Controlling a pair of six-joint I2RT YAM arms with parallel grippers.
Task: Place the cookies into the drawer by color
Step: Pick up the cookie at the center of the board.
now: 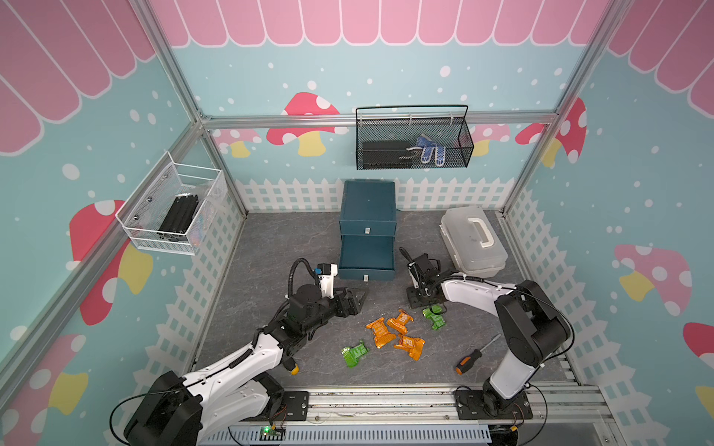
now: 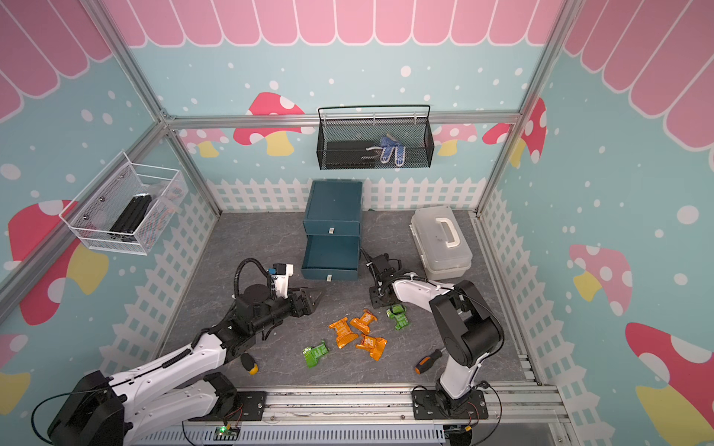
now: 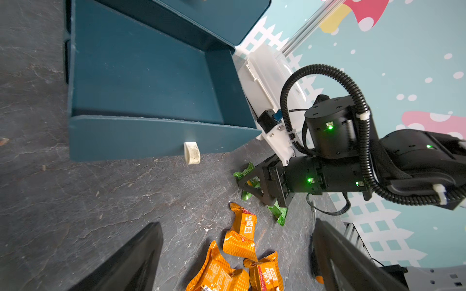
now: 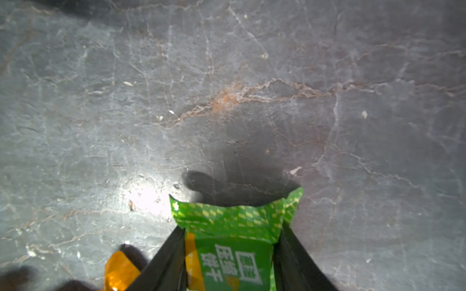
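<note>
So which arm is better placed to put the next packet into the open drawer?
Right. The right gripper has its jaws against both sides of a green packet, close to the open, empty drawer. The left gripper hangs open in front of the drawer, holding nothing.

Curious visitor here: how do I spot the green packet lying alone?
Find the teal drawer cabinet at the back, then the orange packets before it. The lone green packet lies on their left, nearest the front; the other green packets sit at the right gripper.
</note>
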